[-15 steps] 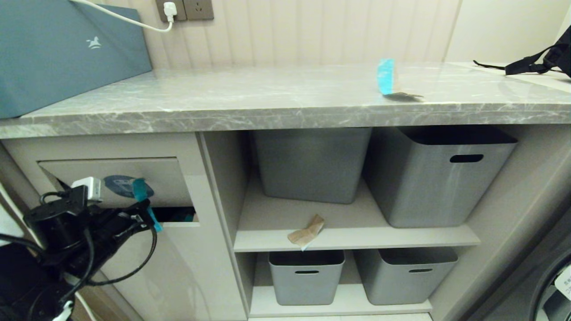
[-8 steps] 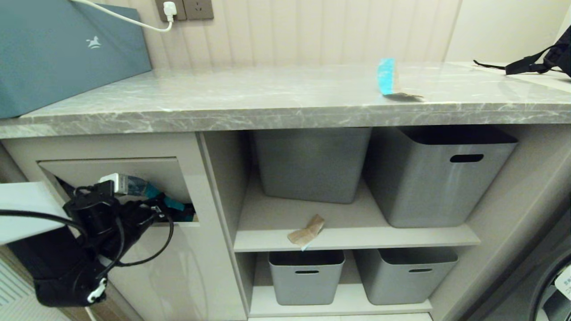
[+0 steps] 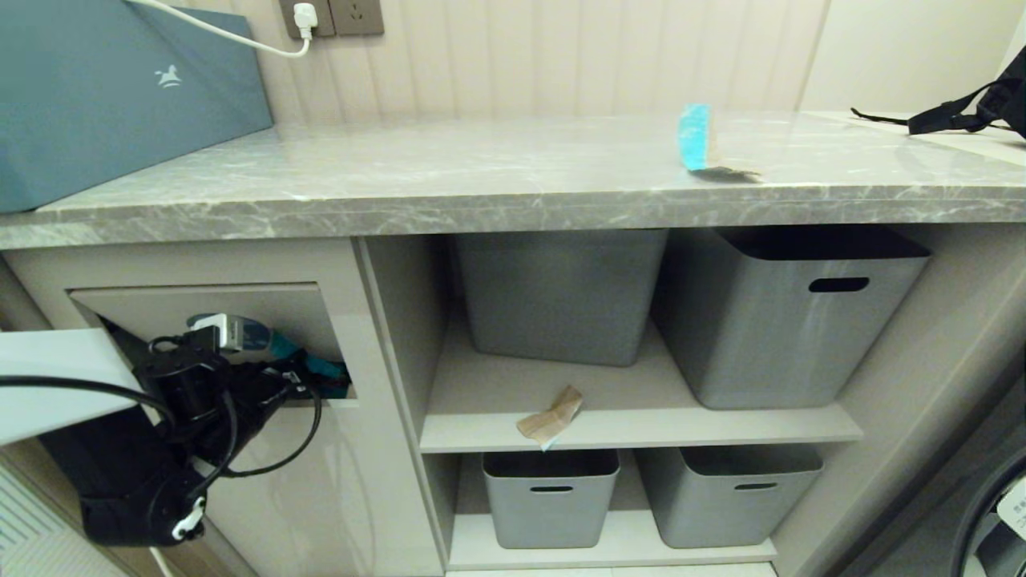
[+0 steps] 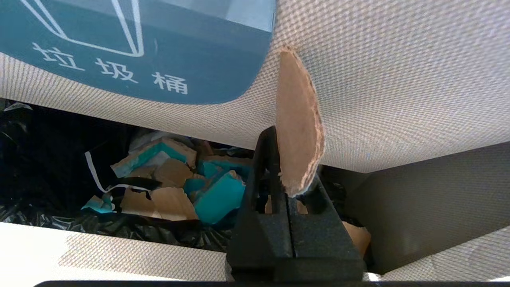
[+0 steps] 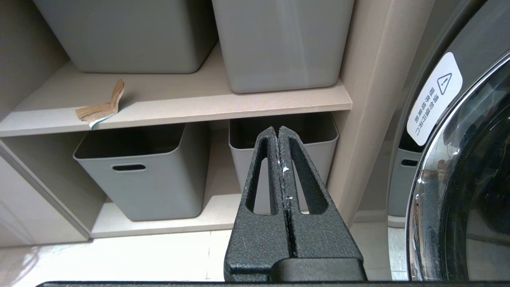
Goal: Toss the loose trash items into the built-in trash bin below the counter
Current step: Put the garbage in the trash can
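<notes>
**Left gripper at the bin flap, scrap between its fingers**

Right now I have the left gripper [image 4: 287,179] pushed against the bin flap [image 3: 264,308], which is tilted inward; the blue badge [image 4: 131,52] is cut off by the edge of the wrist view and mostly hidden behind the arm in the head view. A scrap [image 4: 298,127] stands upright between the fingers, brown side showing, its top edge against the flap; the fingers sit close on it, but I cannot tell whether they pinch it or have just let go. Through the gap below the flap I can see torn brown and teal pieces lying on a black liner inside the bin; how deep it goes is lost in shadow.

Elsewhere, a second scrap [image 3: 696,138] stands on the counter [image 3: 481,180] near its front edge, blue face toward me; a third scrap [image 3: 551,417] lies brown side up on the middle shelf [image 3: 641,429], before the grey tubs [image 3: 561,292]. The right gripper [image 5: 278,159] hangs low by the shelves, pressed together and empty.
</notes>
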You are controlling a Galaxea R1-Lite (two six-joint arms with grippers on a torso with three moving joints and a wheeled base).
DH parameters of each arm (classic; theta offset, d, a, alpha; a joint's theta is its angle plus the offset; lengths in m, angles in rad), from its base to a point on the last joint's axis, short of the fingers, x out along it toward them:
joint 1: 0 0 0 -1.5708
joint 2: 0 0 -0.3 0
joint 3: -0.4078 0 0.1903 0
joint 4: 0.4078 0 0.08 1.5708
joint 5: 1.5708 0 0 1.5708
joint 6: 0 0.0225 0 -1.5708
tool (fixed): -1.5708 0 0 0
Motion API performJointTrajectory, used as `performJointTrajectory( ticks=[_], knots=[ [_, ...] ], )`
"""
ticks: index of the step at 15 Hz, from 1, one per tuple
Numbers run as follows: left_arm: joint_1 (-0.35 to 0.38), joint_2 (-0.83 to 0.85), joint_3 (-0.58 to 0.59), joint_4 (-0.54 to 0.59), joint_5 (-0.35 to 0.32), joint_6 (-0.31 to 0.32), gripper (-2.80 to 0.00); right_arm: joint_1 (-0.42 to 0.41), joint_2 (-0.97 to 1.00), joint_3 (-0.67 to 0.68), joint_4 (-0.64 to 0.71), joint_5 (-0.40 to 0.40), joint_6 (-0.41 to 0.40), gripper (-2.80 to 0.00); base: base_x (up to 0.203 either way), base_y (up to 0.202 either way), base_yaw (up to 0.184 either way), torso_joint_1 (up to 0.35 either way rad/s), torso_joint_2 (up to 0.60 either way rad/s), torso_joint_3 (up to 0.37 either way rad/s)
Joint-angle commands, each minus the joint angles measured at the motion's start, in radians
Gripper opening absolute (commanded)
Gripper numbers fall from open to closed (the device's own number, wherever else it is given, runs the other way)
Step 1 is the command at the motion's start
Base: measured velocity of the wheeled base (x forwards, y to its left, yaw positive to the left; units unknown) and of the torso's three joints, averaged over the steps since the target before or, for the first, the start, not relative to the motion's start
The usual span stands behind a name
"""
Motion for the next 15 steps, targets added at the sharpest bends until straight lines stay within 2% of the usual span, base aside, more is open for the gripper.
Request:
performJointTrajectory(
  ticks=[1,11,15],
  knots=[
    [-0.004,-0.002,-0.002,-0.008,0.003,-0.002,0.00,0.000,0.001,0.002,0.000,0.000,0.000,-2.80,0.000,0.000,0.000,0.000,0.00,0.000],
    [-0.005,-0.041,-0.002,-0.008,0.106,-0.025,0.00,0.000,0.001,0.002,0.000,0.000,0.000,-2.80,0.000,0.000,0.000,0.000,0.00,0.000],
    [-0.005,-0.080,0.017,-0.008,0.112,-0.060,0.00,0.000,0.001,0.002,0.000,0.000,0.000,-2.80,0.000,0.000,0.000,0.000,0.00,0.000]
  ],
)
